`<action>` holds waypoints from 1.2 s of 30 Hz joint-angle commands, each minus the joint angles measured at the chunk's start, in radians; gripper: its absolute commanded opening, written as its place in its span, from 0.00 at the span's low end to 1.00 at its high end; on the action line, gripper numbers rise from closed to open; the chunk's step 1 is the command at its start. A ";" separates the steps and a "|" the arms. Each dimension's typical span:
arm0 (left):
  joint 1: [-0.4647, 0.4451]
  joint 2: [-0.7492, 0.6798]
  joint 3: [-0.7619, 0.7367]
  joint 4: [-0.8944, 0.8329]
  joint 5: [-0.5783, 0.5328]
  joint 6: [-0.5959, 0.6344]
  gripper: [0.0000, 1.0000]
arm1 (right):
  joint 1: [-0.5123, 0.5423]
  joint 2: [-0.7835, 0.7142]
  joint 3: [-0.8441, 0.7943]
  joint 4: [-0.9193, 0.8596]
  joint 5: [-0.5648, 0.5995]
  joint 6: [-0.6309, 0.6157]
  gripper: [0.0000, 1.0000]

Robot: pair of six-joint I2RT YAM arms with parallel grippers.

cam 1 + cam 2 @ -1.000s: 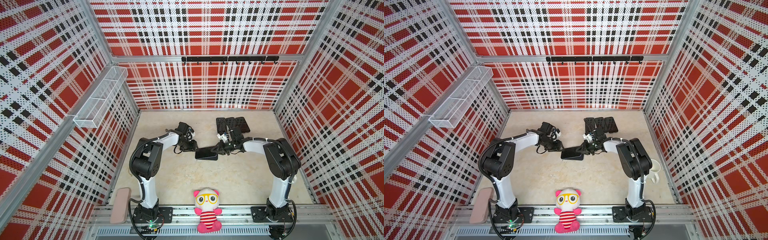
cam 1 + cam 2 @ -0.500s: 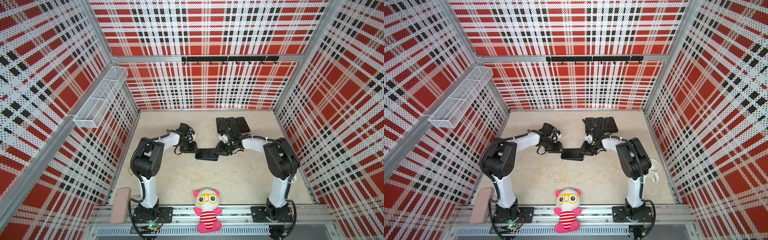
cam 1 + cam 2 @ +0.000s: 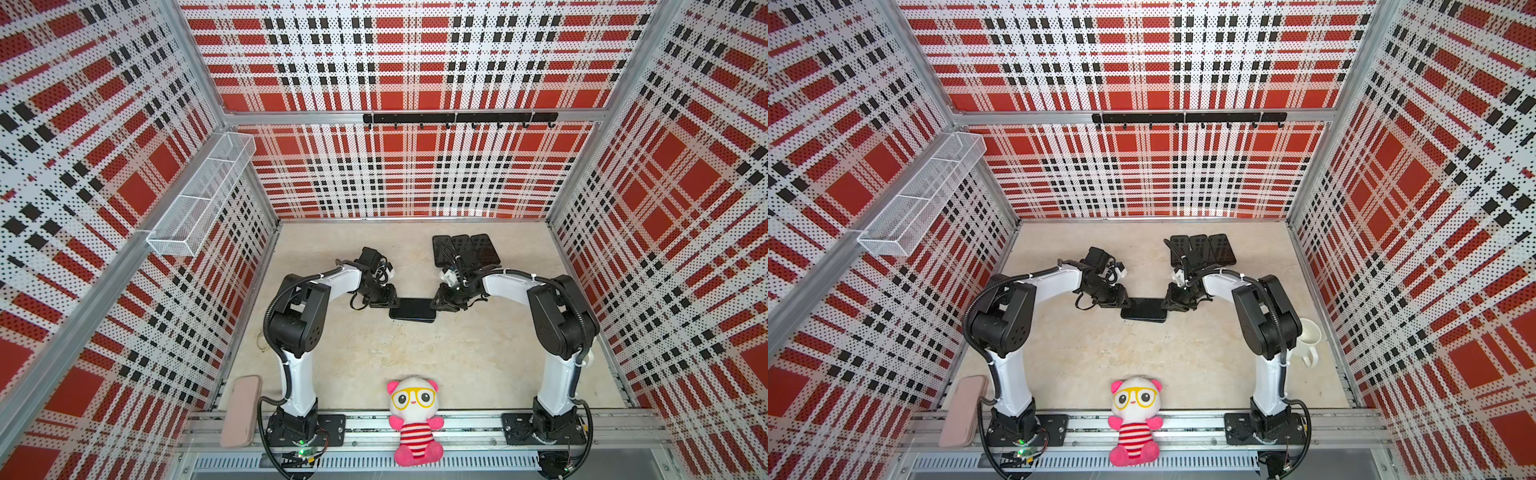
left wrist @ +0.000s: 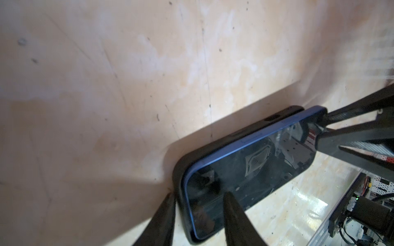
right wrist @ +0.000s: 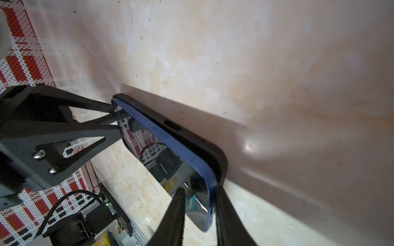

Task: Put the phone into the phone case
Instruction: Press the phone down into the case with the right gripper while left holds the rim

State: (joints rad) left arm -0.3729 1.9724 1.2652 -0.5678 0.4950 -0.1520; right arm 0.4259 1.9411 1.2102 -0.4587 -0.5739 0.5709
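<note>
Red, black and white check walls (image 3: pixel 415 62) stand all round a pale tabletop (image 3: pixel 374 365). The left arm (image 3: pixel 332 278) and the right arm (image 3: pixel 507 282) reach in from each side of a black phone case (image 4: pixel 177 176), which lies flat on the tabletop between them.

A blue phone (image 4: pixel 255 166) lies glass up in the case. It looks only part way in. Along one long side its blue edge rides above the case wall.

The left pincer (image 4: pixel 198 194) is at one short end of the case and the right pincer (image 5: pixel 200 189) is at the other. Each has its jaws a little apart. One finger (image 4: pixel 164 219) is outside the case wall and the other is over the glass. I cannot tell if either pincer is squeezing.

To do this step well, I think both pincers should push down on the high side of the phone, softly and together. The case must not slide away, so the outside fingers should stay snug against its wall. Glass is slippery, so go slowly. Push near the corners, not the middle of the screen.
</note>
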 commanded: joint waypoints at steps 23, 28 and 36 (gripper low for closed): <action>0.039 -0.027 0.013 0.003 0.007 -0.012 0.41 | 0.018 -0.045 -0.024 0.028 -0.058 0.019 0.37; 0.042 -0.021 0.015 0.003 0.001 -0.012 0.39 | 0.016 -0.027 -0.059 0.108 -0.100 0.050 0.37; 0.041 0.007 0.011 0.009 -0.015 -0.020 0.29 | 0.017 0.001 -0.059 0.114 -0.110 0.050 0.33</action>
State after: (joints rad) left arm -0.3344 1.9762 1.2682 -0.5659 0.4877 -0.1761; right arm 0.4374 1.9350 1.1549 -0.3668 -0.6586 0.6201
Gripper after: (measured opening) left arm 0.295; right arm 0.333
